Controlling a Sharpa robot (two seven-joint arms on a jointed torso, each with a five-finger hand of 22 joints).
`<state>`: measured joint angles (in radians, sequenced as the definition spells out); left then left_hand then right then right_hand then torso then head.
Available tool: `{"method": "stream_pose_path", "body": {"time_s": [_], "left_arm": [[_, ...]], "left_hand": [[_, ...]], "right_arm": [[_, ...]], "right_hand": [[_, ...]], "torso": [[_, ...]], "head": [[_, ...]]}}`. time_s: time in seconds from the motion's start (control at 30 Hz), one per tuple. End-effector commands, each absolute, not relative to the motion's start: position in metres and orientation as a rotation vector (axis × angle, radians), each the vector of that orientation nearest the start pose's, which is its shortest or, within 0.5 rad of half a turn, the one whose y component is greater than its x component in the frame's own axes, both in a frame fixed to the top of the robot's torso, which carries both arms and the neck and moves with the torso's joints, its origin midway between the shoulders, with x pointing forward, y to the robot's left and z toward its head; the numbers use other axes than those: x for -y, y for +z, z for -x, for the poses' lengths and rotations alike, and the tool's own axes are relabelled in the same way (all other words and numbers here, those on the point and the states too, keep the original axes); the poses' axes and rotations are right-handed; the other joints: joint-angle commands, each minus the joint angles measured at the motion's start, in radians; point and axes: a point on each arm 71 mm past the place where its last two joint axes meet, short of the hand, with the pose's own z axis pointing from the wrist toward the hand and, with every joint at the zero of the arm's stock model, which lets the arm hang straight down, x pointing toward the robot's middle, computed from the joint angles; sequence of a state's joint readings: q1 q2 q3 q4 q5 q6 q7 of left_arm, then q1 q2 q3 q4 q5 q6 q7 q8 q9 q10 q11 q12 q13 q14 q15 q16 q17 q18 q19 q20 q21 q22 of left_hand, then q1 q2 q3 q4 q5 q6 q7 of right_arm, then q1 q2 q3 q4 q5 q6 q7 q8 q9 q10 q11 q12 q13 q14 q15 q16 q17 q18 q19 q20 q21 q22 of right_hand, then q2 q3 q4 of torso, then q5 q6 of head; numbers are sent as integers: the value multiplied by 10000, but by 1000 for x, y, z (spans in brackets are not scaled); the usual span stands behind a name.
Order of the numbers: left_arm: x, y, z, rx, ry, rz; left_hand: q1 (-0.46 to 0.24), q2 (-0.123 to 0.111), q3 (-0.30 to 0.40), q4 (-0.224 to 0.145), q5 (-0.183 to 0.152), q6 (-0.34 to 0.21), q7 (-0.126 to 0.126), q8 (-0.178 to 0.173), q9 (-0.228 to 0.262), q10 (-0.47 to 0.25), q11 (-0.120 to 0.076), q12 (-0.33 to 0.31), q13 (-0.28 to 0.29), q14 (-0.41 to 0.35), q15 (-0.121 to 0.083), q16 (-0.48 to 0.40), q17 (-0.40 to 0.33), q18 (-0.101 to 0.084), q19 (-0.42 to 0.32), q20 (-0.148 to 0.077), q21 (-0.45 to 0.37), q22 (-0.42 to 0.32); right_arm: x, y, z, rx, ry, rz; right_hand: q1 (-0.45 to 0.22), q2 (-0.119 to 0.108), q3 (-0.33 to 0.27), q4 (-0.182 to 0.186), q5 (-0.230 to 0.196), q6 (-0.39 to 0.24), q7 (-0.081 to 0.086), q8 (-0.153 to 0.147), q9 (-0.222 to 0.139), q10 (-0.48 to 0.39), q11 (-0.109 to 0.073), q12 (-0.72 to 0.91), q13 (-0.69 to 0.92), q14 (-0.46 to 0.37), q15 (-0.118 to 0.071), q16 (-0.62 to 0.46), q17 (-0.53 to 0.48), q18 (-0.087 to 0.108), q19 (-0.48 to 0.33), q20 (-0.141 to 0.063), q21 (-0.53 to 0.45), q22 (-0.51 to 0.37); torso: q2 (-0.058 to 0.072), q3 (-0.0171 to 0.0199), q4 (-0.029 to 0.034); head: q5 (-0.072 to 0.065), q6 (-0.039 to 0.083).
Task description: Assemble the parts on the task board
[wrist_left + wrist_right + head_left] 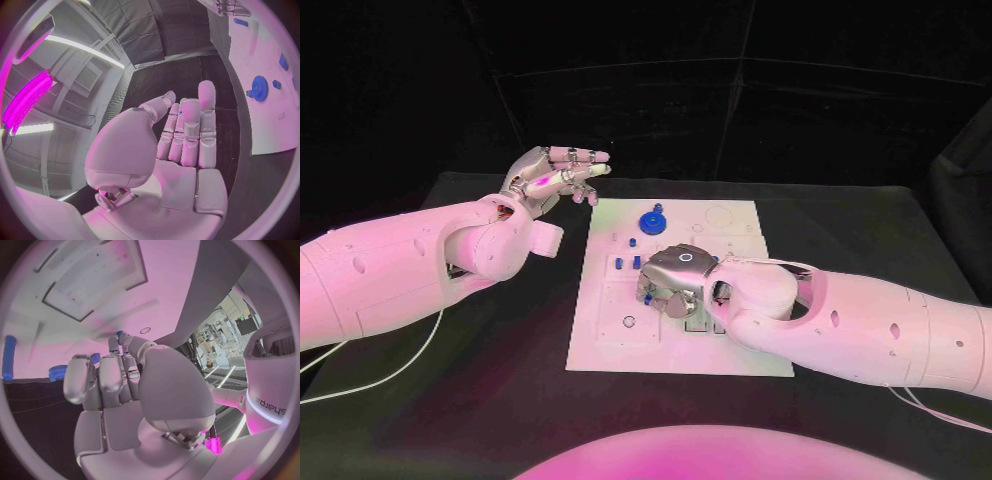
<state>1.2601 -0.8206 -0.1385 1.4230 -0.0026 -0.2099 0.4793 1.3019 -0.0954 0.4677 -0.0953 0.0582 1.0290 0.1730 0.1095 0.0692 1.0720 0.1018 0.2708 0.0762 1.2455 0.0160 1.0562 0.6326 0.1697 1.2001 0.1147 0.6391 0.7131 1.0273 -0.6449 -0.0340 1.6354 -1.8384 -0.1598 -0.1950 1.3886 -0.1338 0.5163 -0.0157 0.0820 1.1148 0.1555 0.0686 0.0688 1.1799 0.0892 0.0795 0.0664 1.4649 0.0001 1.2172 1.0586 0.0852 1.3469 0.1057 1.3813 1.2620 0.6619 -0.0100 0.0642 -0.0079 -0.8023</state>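
Note:
The white task board (733, 345) lies in the middle of the black table. A blue gear (653, 220) stands near its far end, with small blue parts (619, 264) a little nearer. My right hand (678, 282) is low over the board's middle with its fingers curled down. In the right wrist view a small blue part (119, 333) sits pinched between the thumb and a fingertip, close to the board (94, 280). My left hand (557, 175) is raised off the board's far left corner, fingers stretched out, holding nothing. The left wrist view shows the gear (259, 88) on the board (269, 125).
Bare black table surrounds the board on all sides. A white cable (387, 375) trails over the table under my left arm. My right forearm (877, 330) lies over the board's near right corner. Another blue piece (9, 357) lies further along the board.

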Motion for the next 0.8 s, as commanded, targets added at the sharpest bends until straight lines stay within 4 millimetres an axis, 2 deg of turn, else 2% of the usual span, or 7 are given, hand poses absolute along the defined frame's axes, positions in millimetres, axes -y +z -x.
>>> {"method": "stream_pose_path", "body": {"time_s": [0.03,0.13,0.3,0.43,0.53,0.63,0.8], "left_arm": [[-225,-183,-505,-14139,-15898,10229],[-226,-183,-505,-14133,-15874,10236],[-226,-183,-505,-14135,-15858,10243],[-227,-183,-506,-14134,-15843,10248],[-228,-183,-506,-14134,-15823,10257],[-228,-183,-506,-14137,-15811,10265],[-229,-183,-506,-14145,-15816,10267]], "left_hand": [[34,34,0,-37,-23,1,41,45,-7,-32,28,34,-11,-43,4,-48,-9,131,-43,-3,-59,-14],[34,34,0,-37,-23,1,41,45,-7,-32,28,34,-11,-43,4,-48,-9,131,-43,-3,-59,-14],[32,33,-3,-36,-24,-3,42,45,-8,-37,30,35,-13,-49,6,-53,-19,131,-44,-2,-62,-16],[30,33,-5,-36,-25,-6,43,45,-9,-42,31,36,-14,-53,8,-57,-28,130,-45,-1,-65,-18],[30,33,-5,-36,-25,-6,43,45,-9,-42,31,36,-14,-53,8,-57,-28,130,-45,-1,-65,-18],[31,34,-7,-38,-27,-9,44,46,-9,-44,32,39,-15,-59,9,-62,-39,130,-46,0,-68,-20],[31,34,-7,-38,-27,-9,44,46,-9,-44,32,39,-15,-59,9,-62,-39,130,-46,0,-68,-20]], "right_arm": [[70,-244,-407,-17103,7066,6045],[71,-241,-408,-16824,7160,5826],[73,-235,-408,-16094,7554,5327],[79,-228,-405,-15499,8090,4774],[92,-223,-402,-15333,8345,4271],[108,-220,-399,-15481,8227,3910],[138,-210,-406,-15955,7495,3395]], "right_hand": [[-326,-225,-259,85,38,-201,36,-63,-29,-322,64,-119,-33,150,107,-99,-146,-53,-125,89,-152,-179],[-454,-374,-578,95,44,-644,92,-70,-47,-1033,175,-139,-36,-15,193,-496,-658,78,-524,174,-554,-740],[-463,-392,-1094,112,20,-1071,129,-60,-37,-1487,229,40,-1,-42,229,-643,-867,147,-705,231,-825,-1071],[-409,-339,-1250,117,87,-1115,129,-39,-23,-1521,227,174,15,-55,225,-711,-966,147,-683,232,-847,-1090],[-355,-246,-1357,136,242,-1028,112,2,-2,-1378,198,407,33,-45,202,-720,-987,135,-608,217,-824,-1049],[-337,-191,-1381,155,299,-957,99,26,9,-1283,176,520,32,-24,185,-692,-960,124,-558,203,-797,-1007],[-376,-221,-1470,196,363,-928,18,17,5,-1205,118,629,14,5,152,-648,-918,111,-495,176,-760,-949]], "torso": [[-1,4,4],[-7,9,-2],[-4,8,1],[-6,15,-9],[-11,20,-24],[-14,-3,-14],[-21,-9,-16]], "head": [[-14,5],[-9,-2],[-28,17],[-34,33],[-36,47],[-76,64],[-160,94]]}}
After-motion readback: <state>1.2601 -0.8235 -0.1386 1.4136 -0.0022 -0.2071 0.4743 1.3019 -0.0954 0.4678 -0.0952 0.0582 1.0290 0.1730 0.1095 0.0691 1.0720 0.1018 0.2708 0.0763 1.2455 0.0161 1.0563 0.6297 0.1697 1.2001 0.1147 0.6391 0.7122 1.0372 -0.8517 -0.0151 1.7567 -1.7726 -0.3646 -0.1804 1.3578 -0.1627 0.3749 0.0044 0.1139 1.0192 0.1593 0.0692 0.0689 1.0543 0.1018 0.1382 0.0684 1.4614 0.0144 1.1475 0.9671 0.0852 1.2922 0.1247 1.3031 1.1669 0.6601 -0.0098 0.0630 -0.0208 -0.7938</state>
